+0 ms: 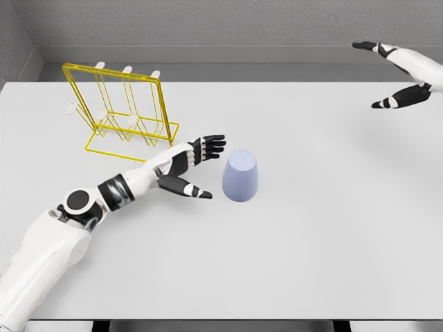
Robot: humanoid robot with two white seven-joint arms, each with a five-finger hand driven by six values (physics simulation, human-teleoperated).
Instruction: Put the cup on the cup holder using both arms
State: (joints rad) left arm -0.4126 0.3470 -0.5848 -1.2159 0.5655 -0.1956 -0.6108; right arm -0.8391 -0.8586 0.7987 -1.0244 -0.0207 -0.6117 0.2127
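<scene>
A pale lavender cup (240, 176) stands upside down near the middle of the white table (332, 228). My left hand (204, 168) is just left of it, open, with the fingers (211, 146) spread above and the thumb below, not touching the cup. The yellow wire cup holder (123, 111) with white-tipped pegs stands at the back left, behind my left forearm. My right hand (394, 72) hovers high at the far right edge, open and holding nothing, far from the cup.
A grey wall runs along the table's back edge. The table's front edge lies near the bottom of the view.
</scene>
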